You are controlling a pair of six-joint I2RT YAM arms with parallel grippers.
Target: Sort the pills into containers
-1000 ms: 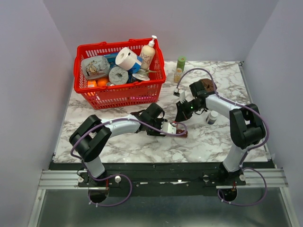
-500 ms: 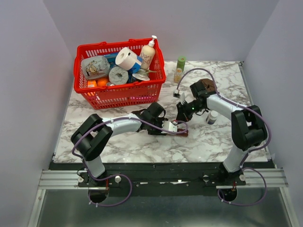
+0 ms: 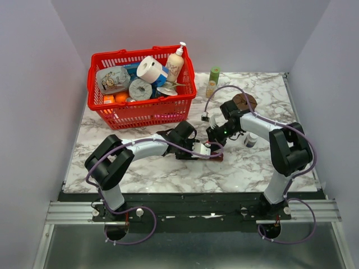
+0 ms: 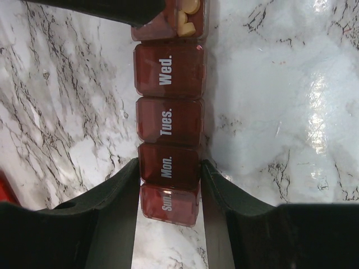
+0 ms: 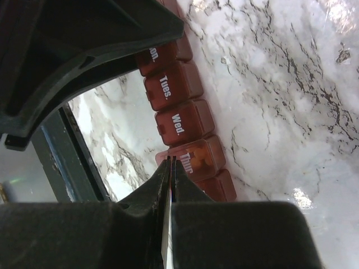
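The containers are one dark red-brown pill strip (image 3: 215, 154) with day labels, lying on the marble table. In the left wrist view my left gripper (image 4: 169, 168) is shut on the strip (image 4: 170, 120) at its Mon. compartment, by the Sun. end. Yellow pills (image 4: 188, 17) show in the compartment past Wed. My right gripper (image 5: 171, 160) is shut with nothing between its fingers. Its tips sit at the edge of the Thur compartment (image 5: 202, 158), where orange pills show through the lid. I cannot tell whether that lid is latched. In the top view the right gripper (image 3: 215, 140) is right over the strip.
A red basket (image 3: 140, 115) full of household items stands at the back left. A green-capped bottle (image 3: 213, 78) stands at the back, a round brown thing (image 3: 244, 102) behind the right arm, and a small white bottle (image 3: 251, 139) to the right of the strip.
My right gripper has moved a little toward the front. My left gripper holds the strip in about the same place.
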